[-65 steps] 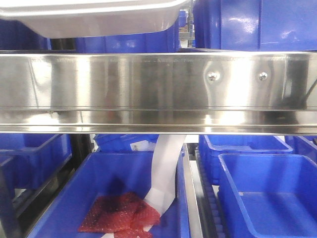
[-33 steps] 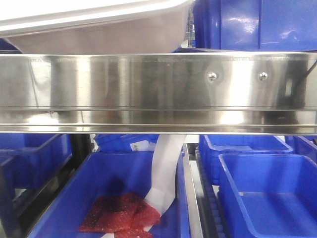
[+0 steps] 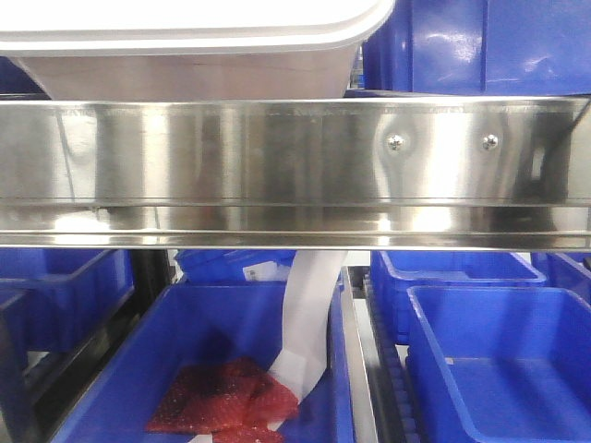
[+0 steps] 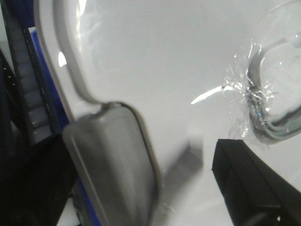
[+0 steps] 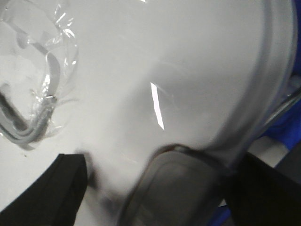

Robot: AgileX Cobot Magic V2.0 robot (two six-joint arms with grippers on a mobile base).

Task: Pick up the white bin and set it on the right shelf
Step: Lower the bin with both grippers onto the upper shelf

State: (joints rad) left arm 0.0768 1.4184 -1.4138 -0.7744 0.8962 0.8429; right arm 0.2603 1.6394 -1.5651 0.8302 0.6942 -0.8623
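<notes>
We see the large off-white plastic bin (image 3: 194,55) directly above the shiny stainless-steel shelf's front rail (image 3: 277,166), each end effector's dark finger (image 4: 254,188) inside it, grip state unclear.

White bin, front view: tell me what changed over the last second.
The white bin came down and levelled out above the shelf rail: its rim, tilted before, now lies flat, its right end reaches further right, and less of its side shows. Whether it rests on the shelf cannot be told. The rail, its two screws, the blue crates and the red bag did not move.
</notes>
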